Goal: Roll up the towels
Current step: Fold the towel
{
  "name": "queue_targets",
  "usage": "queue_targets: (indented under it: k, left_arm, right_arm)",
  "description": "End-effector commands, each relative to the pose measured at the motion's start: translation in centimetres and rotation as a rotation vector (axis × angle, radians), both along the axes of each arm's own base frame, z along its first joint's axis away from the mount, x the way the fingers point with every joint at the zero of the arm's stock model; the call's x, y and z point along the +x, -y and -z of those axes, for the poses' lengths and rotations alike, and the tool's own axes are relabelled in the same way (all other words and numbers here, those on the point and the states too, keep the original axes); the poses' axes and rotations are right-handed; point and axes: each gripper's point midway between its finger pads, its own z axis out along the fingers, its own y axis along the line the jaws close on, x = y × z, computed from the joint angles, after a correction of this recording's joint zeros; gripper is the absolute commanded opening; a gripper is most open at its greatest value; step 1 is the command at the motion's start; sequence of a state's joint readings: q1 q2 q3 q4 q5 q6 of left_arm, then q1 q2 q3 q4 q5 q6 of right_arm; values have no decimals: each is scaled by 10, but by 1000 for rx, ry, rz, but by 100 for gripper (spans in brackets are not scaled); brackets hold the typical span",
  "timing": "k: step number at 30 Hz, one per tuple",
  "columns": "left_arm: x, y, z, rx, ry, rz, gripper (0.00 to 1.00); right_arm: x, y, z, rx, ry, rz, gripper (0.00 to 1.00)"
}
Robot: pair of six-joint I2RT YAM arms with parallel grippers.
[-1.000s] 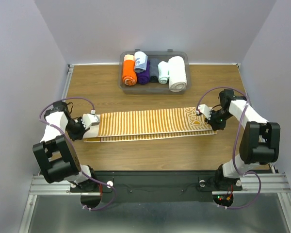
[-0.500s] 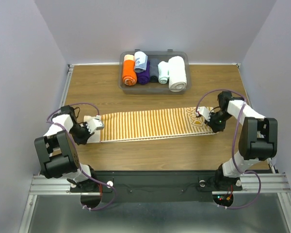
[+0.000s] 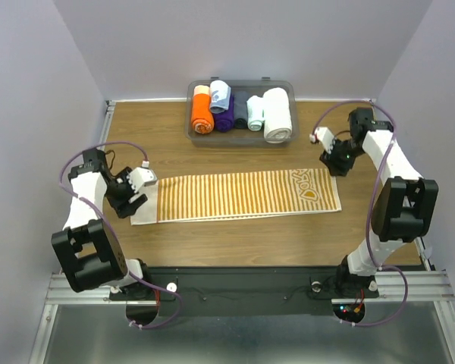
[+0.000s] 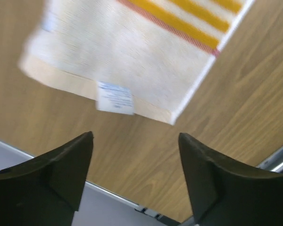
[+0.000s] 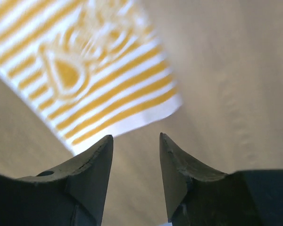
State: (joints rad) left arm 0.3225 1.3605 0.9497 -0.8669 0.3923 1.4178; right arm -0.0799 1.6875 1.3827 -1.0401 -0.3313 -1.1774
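The yellow-and-white striped towel (image 3: 235, 195) lies flat and unrolled across the middle of the table, its lettered end on the right. My left gripper (image 3: 136, 196) hovers at its left end, open and empty. In the left wrist view the towel's white end (image 4: 132, 56) with a small label (image 4: 115, 98) lies beyond my open left gripper (image 4: 136, 136). My right gripper (image 3: 334, 159) is raised just behind the towel's right end, open with nothing in it. The right wrist view shows the striped corner (image 5: 99, 84) ahead of the right gripper (image 5: 136, 136). A pale blue rolled towel (image 3: 220, 95) sits in the bin.
A grey bin (image 3: 241, 139) at the back centre holds orange (image 3: 202, 111), purple (image 3: 225, 117) and thick white (image 3: 277, 114) rolls among others. The table's metal edge (image 4: 108, 195) lies close to the left gripper. Walls stand on three sides.
Both grippers opened and let go of the towel's ends, and the towel now lies flat. The right arm lifted away toward the back right. The left gripper drew back slightly.
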Motion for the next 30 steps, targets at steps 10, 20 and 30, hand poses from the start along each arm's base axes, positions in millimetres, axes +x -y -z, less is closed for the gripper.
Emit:
queue_targets:
  k: [10,20,30]
  left_arm:
    - [107,50,-40,-433,211,-467,60]
    - [120,37,1,-407,146,-598,18]
    - [153,-7,10,-277,275,-750,16]
  right_arm:
    - [54,-49,37,197,-103,237,34]
    - [41,-33,90,100,-174,269,30]
    - [48,-26,100,62,-164,286,29]
